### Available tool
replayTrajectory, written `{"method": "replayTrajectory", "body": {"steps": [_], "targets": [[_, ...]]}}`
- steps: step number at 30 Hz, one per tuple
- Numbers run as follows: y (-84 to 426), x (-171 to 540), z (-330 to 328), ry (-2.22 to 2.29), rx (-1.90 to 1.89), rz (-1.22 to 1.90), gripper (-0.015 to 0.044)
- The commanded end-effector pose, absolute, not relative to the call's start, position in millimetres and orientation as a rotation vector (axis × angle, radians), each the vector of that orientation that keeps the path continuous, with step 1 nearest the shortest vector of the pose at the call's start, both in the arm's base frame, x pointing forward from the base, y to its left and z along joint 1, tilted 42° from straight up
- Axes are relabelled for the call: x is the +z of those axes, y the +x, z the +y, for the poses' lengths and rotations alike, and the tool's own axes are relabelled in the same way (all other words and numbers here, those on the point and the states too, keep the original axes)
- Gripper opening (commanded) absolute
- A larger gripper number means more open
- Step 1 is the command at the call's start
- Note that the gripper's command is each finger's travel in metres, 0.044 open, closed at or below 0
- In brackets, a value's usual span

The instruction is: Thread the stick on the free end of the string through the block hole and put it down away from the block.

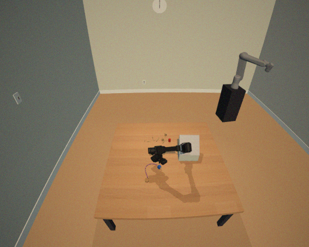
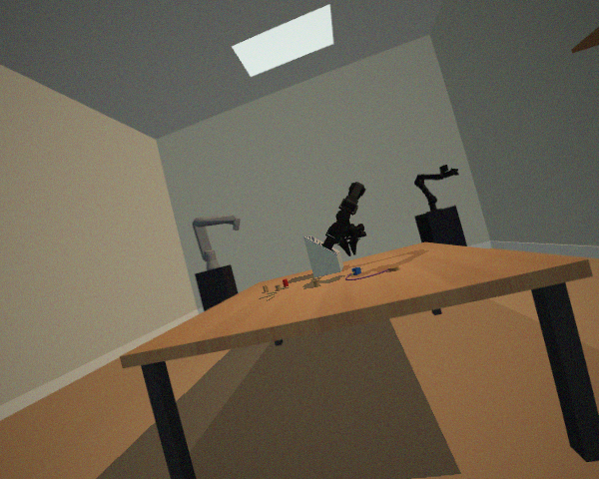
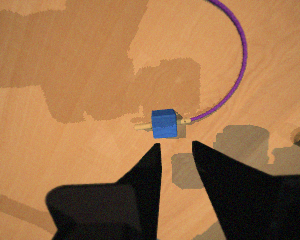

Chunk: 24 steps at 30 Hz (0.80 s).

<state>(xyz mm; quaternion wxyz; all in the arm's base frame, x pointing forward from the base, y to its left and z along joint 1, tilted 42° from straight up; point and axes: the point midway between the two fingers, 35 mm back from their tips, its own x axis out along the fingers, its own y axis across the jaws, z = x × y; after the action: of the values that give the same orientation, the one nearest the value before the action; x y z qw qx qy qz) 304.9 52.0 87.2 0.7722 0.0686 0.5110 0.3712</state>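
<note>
Straddling the protruding left tip of the stick (image 3: 141, 127), beyond the blue block (image 1: 159, 166) (image 2: 356, 270) (image 3: 164, 124), suits pulling; the jaws are parted, empty.

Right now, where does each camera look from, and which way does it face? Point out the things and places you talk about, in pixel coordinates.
Top: high above one side of the table (image 1: 127, 196), angled down across it to a beige wall; the black arm (image 1: 172, 148) (image 2: 347, 206) shows from overhead.
Exterior: low, off a table edge, tilted, looking across the tabletop; the arm shows from the side.
Wrist: on the arm, facing down past the end effector's two dark fingers at the blue block (image 1: 159, 166) (image 2: 356, 270) (image 3: 164, 124).
Top and exterior share the red piece (image 1: 169, 140) (image 2: 286, 282).
</note>
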Motion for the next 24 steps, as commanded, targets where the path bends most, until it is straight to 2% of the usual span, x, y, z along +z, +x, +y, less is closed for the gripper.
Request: {"method": "replayTrajectory", "body": {"steps": [1,13,24], "targets": [[289.1,94.0,65.5,0.818,0.323,1.394,0.0124],[281.6,99.3,73.4,1.387,-0.189,1.526,0.0124],[281.2,99.5,73.7,1.418,-0.22,1.529,0.0124]]}}
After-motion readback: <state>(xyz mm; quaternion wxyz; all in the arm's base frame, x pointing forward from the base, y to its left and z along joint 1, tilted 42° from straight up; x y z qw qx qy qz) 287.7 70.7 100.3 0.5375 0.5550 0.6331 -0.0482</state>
